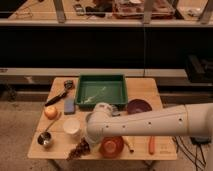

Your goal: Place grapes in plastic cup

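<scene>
The jaws of the gripper (89, 143) were spread wide and nothing was seen clamped between them. The gripper was poised low at the near edge of the table (150, 87), just right of the grapes (79, 149) and largely masked by the white wrist above it.

The grapes were found lying flat on the wood at the near-left, an elongated dark bunch, apart from the plastic cup (71, 127), which stood upright just beyond them on the far side. An orange bowl (111, 146) was set just right of the gripper, and a small metal cup (45, 139) to the left of the bunch.

The bunch was judged to be light, soft and loosely jointed. Single berries could be squashed or torn off, and the ends would be expected to droop once lifted. A hold across the middle of the bunch was therefore considered best, with the jaws set across its narrow width and closed gently. A pinch at one tip would likely let the rest swing or shed fruit.

Since the bunch looked longer than the cup's mouth is wide, it would probably have to be lowered end first. The light cup could easily be tipped if nudged.
</scene>
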